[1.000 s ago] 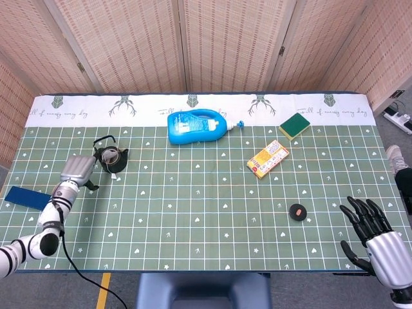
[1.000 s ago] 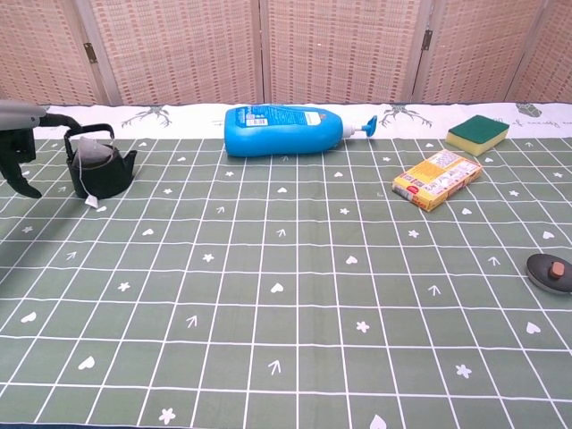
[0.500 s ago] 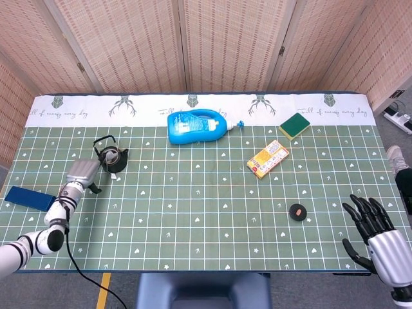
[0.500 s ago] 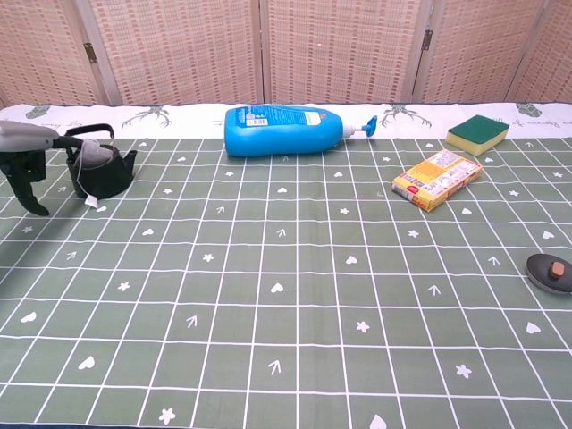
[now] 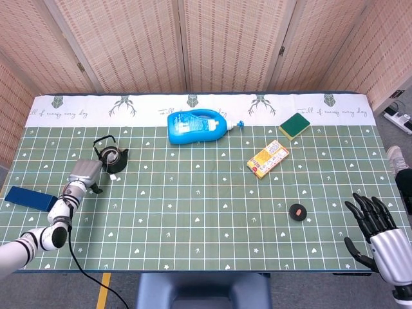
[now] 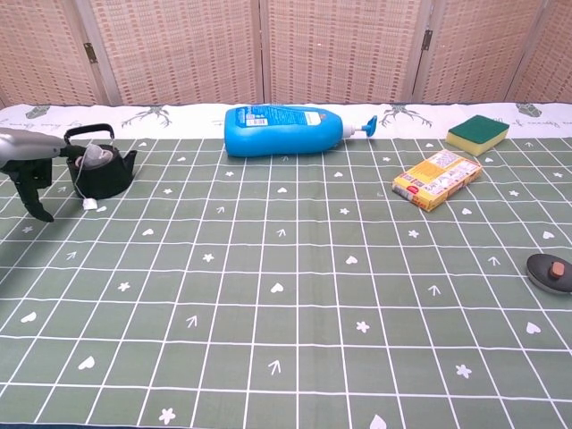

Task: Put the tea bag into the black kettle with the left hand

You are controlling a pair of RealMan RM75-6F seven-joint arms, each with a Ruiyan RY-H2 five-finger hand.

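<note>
A: What took up most of the scene?

B: The table [image 5: 206,225], under a green cloth with a white grid and a white strip along its far edge. Next in size was the blue bottle [image 5: 195,125], which lay on its side near that strip with its pump pointing toward the robot's right.

A: And the hands?

B: The right hand [image 5: 376,235] hung off the table's near right corner, dark fingers fanned apart and holding nothing. The left hand [image 5: 84,175] was low over the cloth just beside the kettle. In the chest view it showed at the left edge [image 6: 27,161] with a dark finger pointing down, and it held nothing I could see, but I could not tell whether its fingers were spread or curled.

A: Where was the kettle?

B: The black kettle [image 6: 101,168] stood upright on the left part of the table, handle raised.

A: And the tea bag?

B: The tea bag [image 6: 93,158] sat in the kettle's open mouth. Its string ran over the rim, and the small white tag [image 6: 89,203] lay on the cloth just in front.

A: Anything else?

B: A yellow box [image 5: 268,158], a green sponge [image 5: 294,125], a blue block [image 5: 29,198] at the left edge, and a small black lid [image 5: 297,212] lying well apart from the kettle.
</note>
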